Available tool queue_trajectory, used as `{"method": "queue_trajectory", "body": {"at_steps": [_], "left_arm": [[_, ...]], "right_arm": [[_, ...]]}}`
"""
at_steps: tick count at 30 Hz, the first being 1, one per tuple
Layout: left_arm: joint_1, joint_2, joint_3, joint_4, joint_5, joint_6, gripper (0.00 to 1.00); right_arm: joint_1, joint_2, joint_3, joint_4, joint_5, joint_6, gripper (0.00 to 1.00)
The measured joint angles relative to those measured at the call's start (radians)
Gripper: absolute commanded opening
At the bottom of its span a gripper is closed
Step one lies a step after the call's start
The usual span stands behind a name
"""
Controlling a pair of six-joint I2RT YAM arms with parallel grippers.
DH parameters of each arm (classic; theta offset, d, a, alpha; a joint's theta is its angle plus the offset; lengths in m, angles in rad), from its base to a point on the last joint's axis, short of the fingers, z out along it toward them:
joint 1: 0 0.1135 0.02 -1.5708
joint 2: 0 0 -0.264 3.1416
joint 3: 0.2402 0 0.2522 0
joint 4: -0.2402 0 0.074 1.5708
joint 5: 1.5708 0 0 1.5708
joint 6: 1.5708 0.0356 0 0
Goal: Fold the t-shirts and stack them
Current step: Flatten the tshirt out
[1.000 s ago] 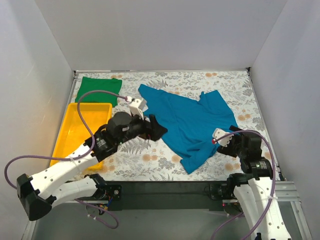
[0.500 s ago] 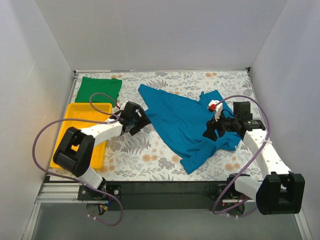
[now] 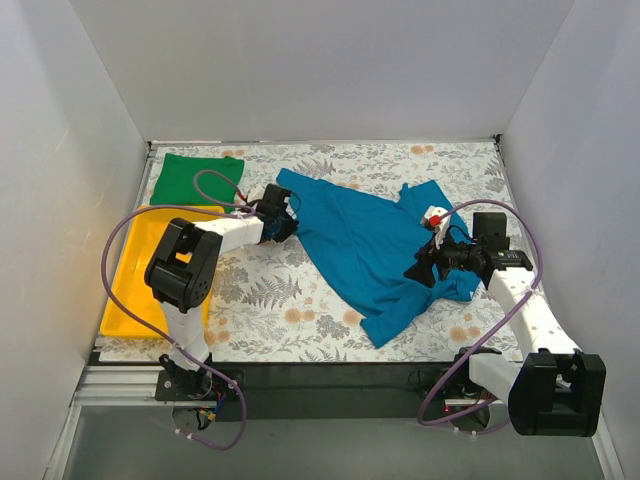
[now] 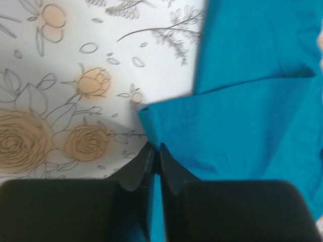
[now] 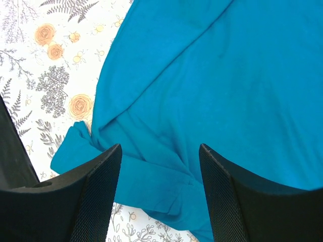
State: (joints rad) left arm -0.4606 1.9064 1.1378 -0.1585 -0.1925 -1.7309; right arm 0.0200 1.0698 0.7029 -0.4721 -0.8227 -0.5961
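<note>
Green shirt [image 3: 197,178], folded flat at the far left corner just beyond the tray [image 3: 140,275]: leave alone for now. Next along, left gripper [image 4: 154,159] with jaws all but closed, pinching the left edge of the teal shirt [image 3: 365,245], a thin fold of cloth caught between them. Check that the pinch takes the hem fully and not only the tip of a corner, to guard against slipping on the lift. Raise just enough to free the edge from the table [image 3: 300,300], no higher, to avoid dragging the whole garment. Teal shirt itself spread across the middle, skewed and rumpled, with a sleeve bunched at its near right. Over that right side, right gripper [image 5: 159,151] hanging with jaws wide apart, holding nothing, cloth below. Lower onto a matching point of the edge, close firmly, then carry both sides over together and evenly for a straight fold. Smooth out the bunched sleeve before pressing any crease.
</note>
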Motion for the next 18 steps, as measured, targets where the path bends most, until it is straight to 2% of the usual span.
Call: {"method": "queue_trajectory", "body": {"at_steps": [5, 8, 11, 15, 16, 17, 18], "left_arm": [[0.000, -0.017, -0.022, -0.020, -0.003, 0.023, 0.00], [0.000, -0.162, -0.138, -0.051, 0.003, 0.029, 0.00], [-0.003, -0.508, -0.301, -0.157, 0.010, 0.000, 0.00], [-0.006, -1.123, -0.460, -0.297, 0.044, -0.075, 0.01], [-0.006, -1.201, -0.478, -0.321, 0.059, -0.090, 0.01], [-0.006, -1.296, -0.502, -0.360, 0.079, -0.110, 0.06], [-0.006, -1.348, -0.517, -0.393, 0.093, -0.122, 0.24]], "right_arm": [[-0.006, 0.000, -0.009, 0.005, -0.026, -0.005, 0.69], [-0.006, -0.002, -0.013, 0.004, -0.032, -0.006, 0.69], [-0.007, -0.011, -0.013, 0.004, -0.037, -0.008, 0.69], [-0.030, -0.032, -0.013, 0.004, -0.042, -0.010, 0.69], [-0.036, -0.034, -0.013, 0.005, -0.042, -0.010, 0.69], [-0.040, -0.034, -0.013, 0.004, -0.040, -0.010, 0.69], [-0.042, -0.034, -0.013, 0.004, -0.040, -0.010, 0.69]]}}
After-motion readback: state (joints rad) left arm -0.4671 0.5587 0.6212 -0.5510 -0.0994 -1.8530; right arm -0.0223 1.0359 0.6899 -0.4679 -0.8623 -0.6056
